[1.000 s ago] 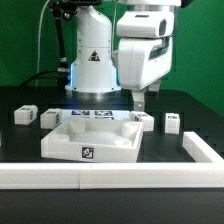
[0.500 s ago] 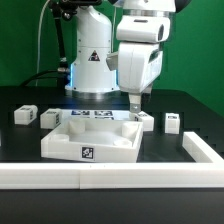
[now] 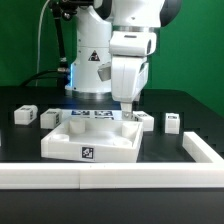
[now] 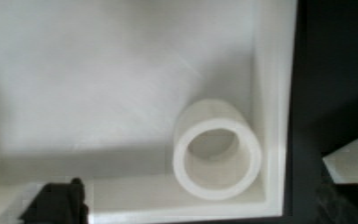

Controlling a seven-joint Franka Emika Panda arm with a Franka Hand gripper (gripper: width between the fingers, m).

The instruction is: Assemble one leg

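Hovering above a round socket (image 4: 217, 158) in the white panel (image 3: 110, 148), the jaws are wide open; one leg (image 3: 172, 122) stands at three o'clock.

A large white panel (image 3: 92, 138) lies on the black counter (image 3: 25, 140), with a black-and-white tag (image 3: 86, 153) on its front edge. The wrist view shows a round socket (image 4: 217, 158) in it. A white rail (image 3: 120, 177) borders the counter's front, and a green backdrop (image 3: 200, 50) stands behind.
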